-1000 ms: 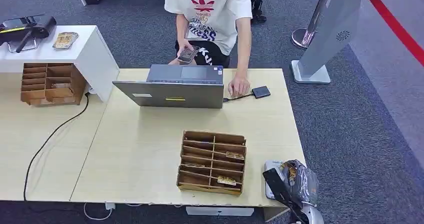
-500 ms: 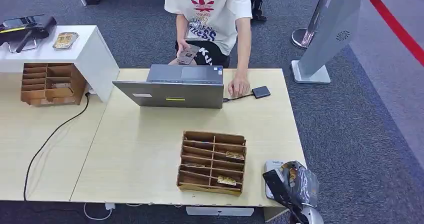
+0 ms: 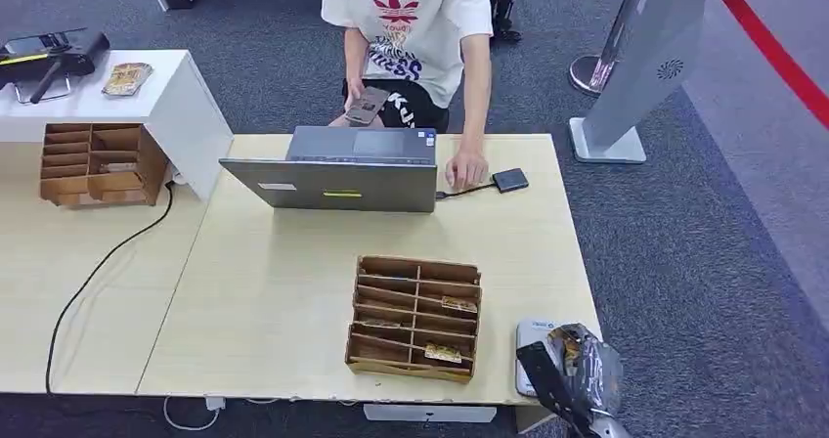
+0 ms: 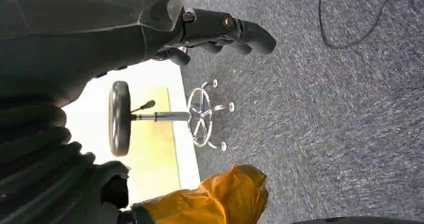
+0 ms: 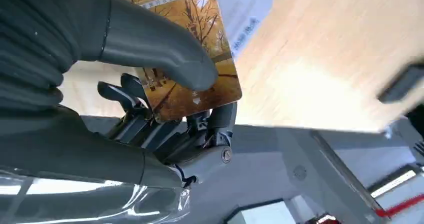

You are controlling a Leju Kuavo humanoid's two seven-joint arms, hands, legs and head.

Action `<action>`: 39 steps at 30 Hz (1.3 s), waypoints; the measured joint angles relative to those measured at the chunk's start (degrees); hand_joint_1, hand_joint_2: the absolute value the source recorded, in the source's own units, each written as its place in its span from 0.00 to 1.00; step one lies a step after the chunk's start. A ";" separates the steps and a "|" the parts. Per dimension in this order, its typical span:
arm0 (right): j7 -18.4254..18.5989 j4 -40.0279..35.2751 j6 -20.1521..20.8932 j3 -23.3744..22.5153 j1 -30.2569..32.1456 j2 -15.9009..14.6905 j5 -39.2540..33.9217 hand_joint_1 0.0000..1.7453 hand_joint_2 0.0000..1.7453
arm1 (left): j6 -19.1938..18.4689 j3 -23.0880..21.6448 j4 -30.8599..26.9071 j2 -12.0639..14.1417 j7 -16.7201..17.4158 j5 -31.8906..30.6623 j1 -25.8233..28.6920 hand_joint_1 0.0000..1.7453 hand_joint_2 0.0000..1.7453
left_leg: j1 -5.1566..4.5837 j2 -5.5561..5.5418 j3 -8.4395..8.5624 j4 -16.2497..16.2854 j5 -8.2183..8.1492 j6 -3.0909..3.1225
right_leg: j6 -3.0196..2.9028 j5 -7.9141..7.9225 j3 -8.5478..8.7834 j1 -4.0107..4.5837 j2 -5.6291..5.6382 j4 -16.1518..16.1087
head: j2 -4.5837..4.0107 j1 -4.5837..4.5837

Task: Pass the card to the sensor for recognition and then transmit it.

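At the near right corner of the light wooden table, I see my right hand holding the card, an orange-brown card printed with autumn trees, pinched between the thick grey thumb and the darker fingers beneath it. In the head view the hand sits just over a small white sensor pad lying at the table edge, right beside the cardboard card organizer, which has a few cards in its slots. My left hand hangs over grey carpet near a chrome-based stool, its fingers open and holding nothing. Across the table, a person in a white printed T-shirt sits behind an open grey laptop, one hand resting on the tabletop next to a small black device, the other holding a phone. A second cardboard organizer stands on the adjoining table to the left.
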 joint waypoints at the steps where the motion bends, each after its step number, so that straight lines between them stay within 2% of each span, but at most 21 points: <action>1: -0.92 -1.38 -0.85 0.00 0.33 0.26 -0.63 1.00 1.00 | 0.04 0.00 0.00 0.00 -0.07 0.37 0.01 0.00 1.00 | 0.00 0.00 0.00 0.00 0.00 0.00 | 0.00 0.00 -0.01 0.00 0.00 0.00 | 0.00 0.00; 8: -6.35 -9.60 -5.79 0.00 1.93 2.31 -6.77 1.00 1.00 | 0.83 0.00 0.00 -0.02 -0.66 1.86 0.08 0.00 1.00 | 0.00 0.00 -0.01 -0.01 0.00 0.00 | 0.00 0.00 -0.02 0.00 0.01 0.00 | 0.00 0.00; 11: -6.77 -12.00 -6.20 0.00 2.19 2.99 -7.36 1.00 1.00 | 0.92 0.00 0.00 -0.09 -0.68 2.05 0.08 0.00 1.00 | 0.00 0.00 -0.01 0.00 0.00 0.00 | 0.00 0.00 -0.02 0.00 0.00 0.00 | 0.00 0.00; 14: -10.06 -14.07 -7.52 -0.02 2.46 3.54 -10.10 1.00 1.00 | 1.03 0.00 0.00 -0.17 -0.81 2.05 0.08 0.00 1.00 | -0.01 0.00 -0.02 0.00 0.00 0.00 | 0.00 0.00 -0.02 -0.01 0.00 0.00 | 0.00 0.00; 17: -12.43 -16.78 -7.82 0.00 2.43 4.31 -11.91 1.00 1.00 | 1.20 0.00 0.00 -0.17 -1.29 2.58 0.08 0.00 1.00 | -0.01 0.00 -0.02 0.00 0.00 0.00 | 0.00 0.00 -0.03 -0.01 0.01 0.00 | 0.00 0.00; 21: -13.09 -18.79 -7.82 0.00 2.41 4.85 -12.60 1.00 1.00 | 1.31 0.00 0.00 -0.17 -1.49 2.73 0.08 0.00 1.00 | -0.01 -0.01 -0.02 0.00 0.00 0.00 | 0.00 0.00 -0.03 -0.01 0.00 0.00 | 0.00 0.00; 27: -18.69 -21.57 -7.82 0.50 1.90 6.23 -15.36 1.00 1.00 | 1.99 0.00 0.00 -0.20 -2.56 4.26 0.13 0.00 1.00 | -0.01 0.00 -0.03 -0.01 0.00 0.00 | 0.00 0.00 -0.03 0.00 0.01 0.01 | 0.00 0.00; 30: -19.21 -22.27 -7.82 2.52 0.32 6.36 -15.80 1.00 1.00 | 2.08 0.00 0.00 -0.20 -2.84 4.63 0.13 0.00 1.00 | 0.00 0.01 -0.03 -0.01 0.01 -0.01 | 0.00 0.00 -0.02 0.00 0.02 0.02 | 0.00 0.00; 34: -19.14 -21.90 -7.71 7.66 -4.57 6.38 -15.28 1.00 1.00 | 2.16 0.00 0.00 -0.17 -3.56 4.83 0.12 0.00 1.00 | 0.00 0.01 -0.02 -0.01 0.04 -0.03 | -0.03 0.03 -0.02 0.00 0.04 0.04 | 0.00 0.00; 39: -15.82 -17.15 -6.84 14.78 -14.85 6.49 -11.62 1.00 1.00 | 2.25 0.00 0.00 -0.15 -4.07 4.11 0.07 0.00 1.00 | 0.00 0.02 0.00 -0.01 0.14 0.00 | -0.08 0.07 -0.02 0.00 0.05 0.07 | 0.00 0.00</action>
